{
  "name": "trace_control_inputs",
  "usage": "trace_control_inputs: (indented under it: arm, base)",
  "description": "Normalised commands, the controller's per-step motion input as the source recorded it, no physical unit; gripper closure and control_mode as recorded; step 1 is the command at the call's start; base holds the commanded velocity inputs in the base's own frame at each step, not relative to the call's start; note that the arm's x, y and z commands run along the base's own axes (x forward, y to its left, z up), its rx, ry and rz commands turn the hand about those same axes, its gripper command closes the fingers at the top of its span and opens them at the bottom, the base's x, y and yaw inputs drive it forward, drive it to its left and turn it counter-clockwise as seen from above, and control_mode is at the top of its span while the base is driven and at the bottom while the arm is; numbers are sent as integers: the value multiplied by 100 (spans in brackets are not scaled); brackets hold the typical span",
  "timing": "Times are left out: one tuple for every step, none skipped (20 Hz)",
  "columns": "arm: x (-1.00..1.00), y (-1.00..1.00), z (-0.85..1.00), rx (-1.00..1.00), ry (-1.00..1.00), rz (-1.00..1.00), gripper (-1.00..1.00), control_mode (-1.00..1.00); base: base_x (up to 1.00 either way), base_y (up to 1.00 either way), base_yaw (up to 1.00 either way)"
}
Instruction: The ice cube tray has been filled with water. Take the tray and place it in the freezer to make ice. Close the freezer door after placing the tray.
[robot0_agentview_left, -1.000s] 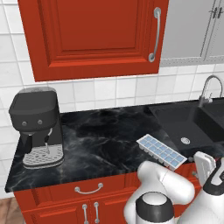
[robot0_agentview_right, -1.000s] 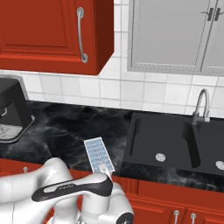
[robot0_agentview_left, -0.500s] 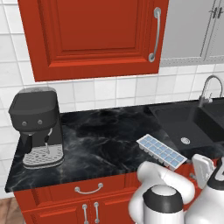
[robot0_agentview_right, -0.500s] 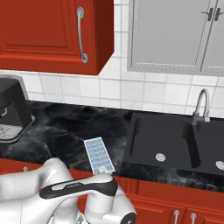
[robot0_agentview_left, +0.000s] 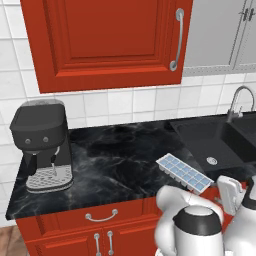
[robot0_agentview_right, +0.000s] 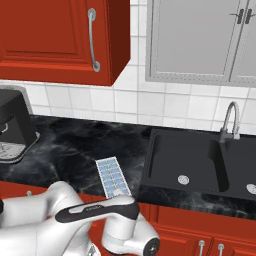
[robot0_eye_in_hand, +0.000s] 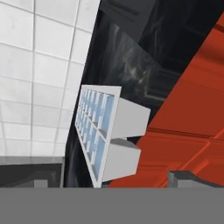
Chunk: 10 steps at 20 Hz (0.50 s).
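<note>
The ice cube tray (robot0_agentview_left: 184, 172) is overhanging the counter (robot0_agentview_left: 115, 160) edge; a careless approach risks spilling water (robot0_eye_in_hand: 91, 127). The gripper is spread, not pressed together.

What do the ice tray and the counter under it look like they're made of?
The ice cube tray looks like matte pale grey plastic, judging by its thin uniform walls. The counter looks like polished black marble or a laminate copy, going by its white veining and soft sheen.

Ice cube tray (robot0_agentview_left: 184, 172) probably unobstructed above (sink (robot0_agentview_left: 235, 145) beside).
</note>
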Motion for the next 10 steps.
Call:
trace_control_inputs:
  arm:
    - [14,0,-9,0,0,3,-100,-100]
    - [16,4,-9,0,0,2,-100,-100]
    - [17,6,-9,0,0,1,-100,-100]
    - [17,8,-10,0,0,0,-100,-100]
    - [17,9,-10,0,0,0,-100,-100]
    - [16,11,-11,0,0,0,-100,-100]
    - [16,11,-10,0,0,0,-100,-100]
    - [14,11,-10,0,0,0,-100,-100]
    - [15,9,-9,0,0,0,-100,-100]
    - [14,9,-9,0,0,0,-100,-100]
  base:
    - [0,0,0]
    - [0,0,0]
    - [0,0,0]
    - [0,0,0]
    - [0,0,0]
    - [0,0,0]
    - [0,0,0]
    - [0,0,0]
    - [0,0,0]
    - [0,0,0]
